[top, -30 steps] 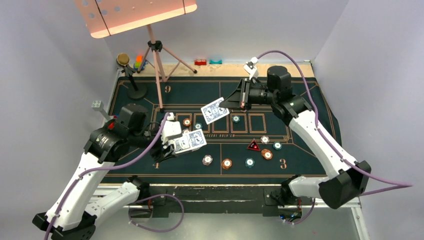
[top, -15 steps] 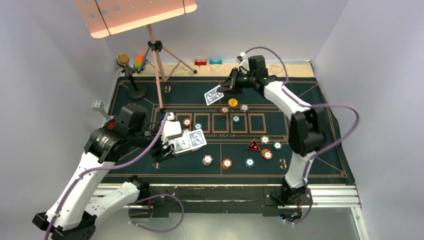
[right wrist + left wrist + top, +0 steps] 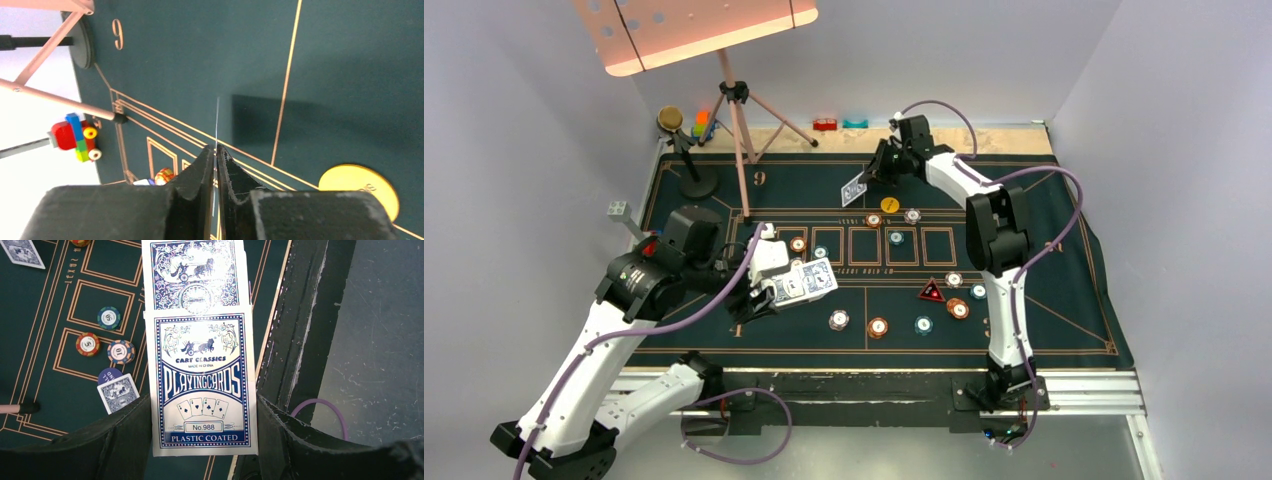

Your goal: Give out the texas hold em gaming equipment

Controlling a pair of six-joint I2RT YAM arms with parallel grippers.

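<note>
right arm: stretched across to the far side of the mat [image 3: 1044, 300]
right gripper [image 3: 871, 178]: pinched on one playing card [image 3: 855, 189], near yellow disc [image 3: 889, 204]
left arm: folded, over the mat's left side
left gripper [image 3: 774, 290]: clamped on card box [image 3: 806, 283], card backs poking out of its top

Pale grey walls [image 3: 524, 120] enclose the table [image 3: 1004, 138]; a pink perforated panel [image 3: 694, 30] stands on a tripod [image 3: 738, 130].

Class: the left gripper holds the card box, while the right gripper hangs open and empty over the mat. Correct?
No. The right gripper is shut on one playing card, edge-on in the right wrist view. The left gripper does hold the card box.
</note>
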